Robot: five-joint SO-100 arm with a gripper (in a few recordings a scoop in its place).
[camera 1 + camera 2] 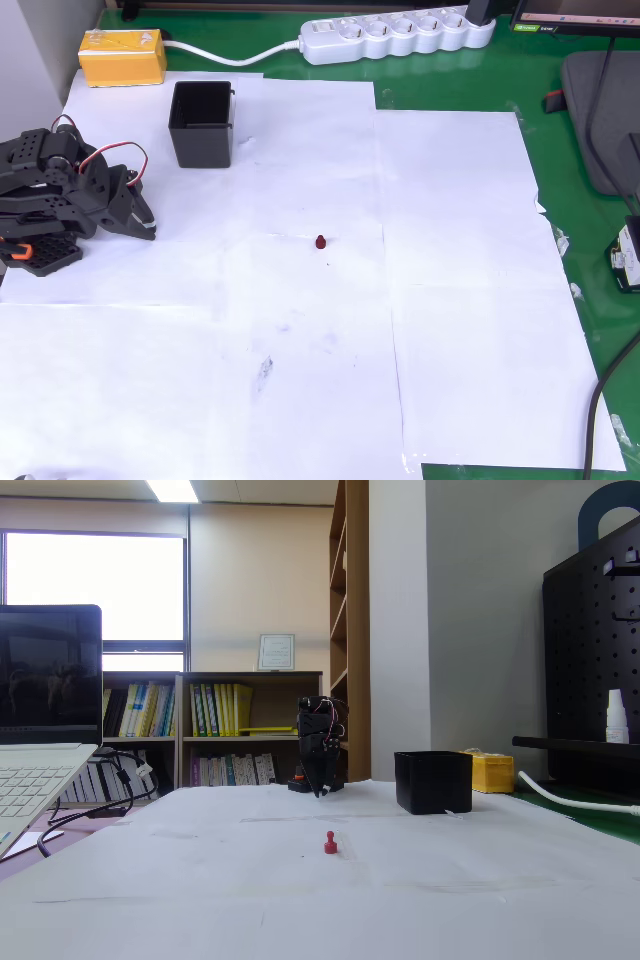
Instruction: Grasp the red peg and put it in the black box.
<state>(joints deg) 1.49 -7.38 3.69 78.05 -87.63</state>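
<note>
Arm folded at counter edge; red peg loose on paper, black box standing apart.

Overhead view: the red peg (320,241) sits alone on the white paper sheets (300,300) covering the green counter (600,250), near the middle, touching nothing. The black box (202,123) stands upright with its opening up, toward the upper left, well apart from the peg. The end effector (143,222) lies at the left edge, below the box, its tips close together and pinching nothing, as far as this view shows. A yellow block (122,57) and a white power strip (398,36) lie along the top edge. Fixed view: peg (330,843) upright in the foreground, box (433,781) behind at right, end effector (322,786) pointing down behind the peg.
</note>
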